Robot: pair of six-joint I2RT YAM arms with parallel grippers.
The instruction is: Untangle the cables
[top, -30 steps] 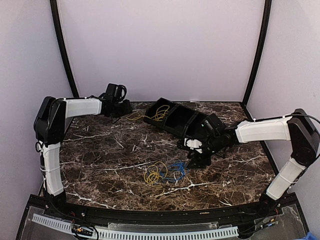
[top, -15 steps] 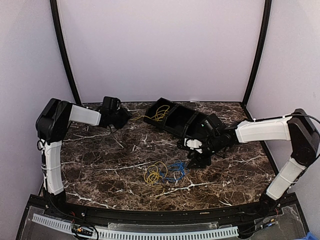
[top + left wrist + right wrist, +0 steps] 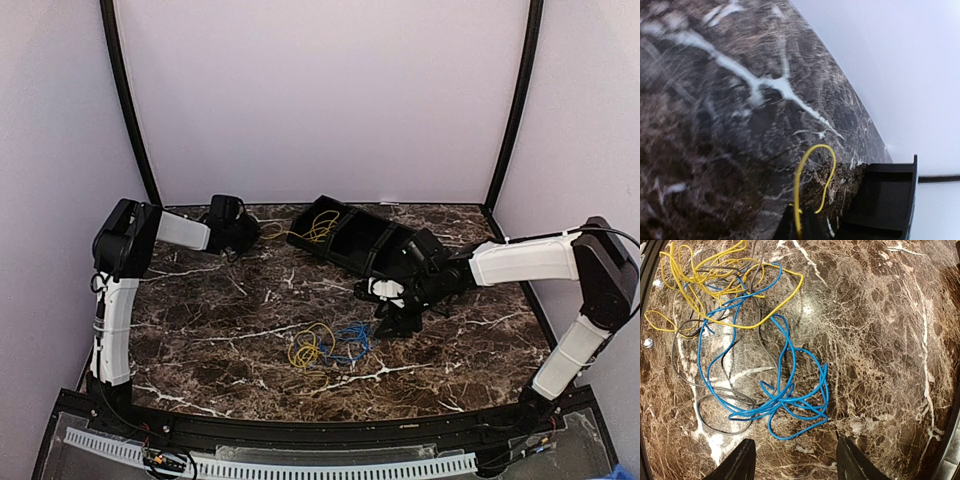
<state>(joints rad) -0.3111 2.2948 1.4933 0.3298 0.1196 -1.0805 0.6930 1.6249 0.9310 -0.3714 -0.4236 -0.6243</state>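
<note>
- My left gripper is out at the far-left back corner of the table, arm stretched along the back edge.
- In the left wrist view its jaws are pinched together on the back yellow cable; the gripper shows only as two dark tips at the bottom edge, with the wire between them.
- From the pinch, that cable rises in a narrow loop over the marble and curls back down beside the tray.
- Top view: the back yellow cable runs from my left gripper to the right, into the leftmost compartment of the tray, where the rest of it lies in loose coils.
- The tray sits at an angle at the back centre; I can't tell what is in its other compartments.
- The pile lies mid-table, towards the front: yellow cable on the left, blue cable on the right, with loops overlapping.
- Right wrist view: yellow cable crosses over blue cable; a grey cable threads through both.
- My right gripper hangs just right of the blue loops, jaws apart, gripping nothing.
- In its own view the right gripper has bare marble between the tips, with the blue loops just ahead of them.
</note>
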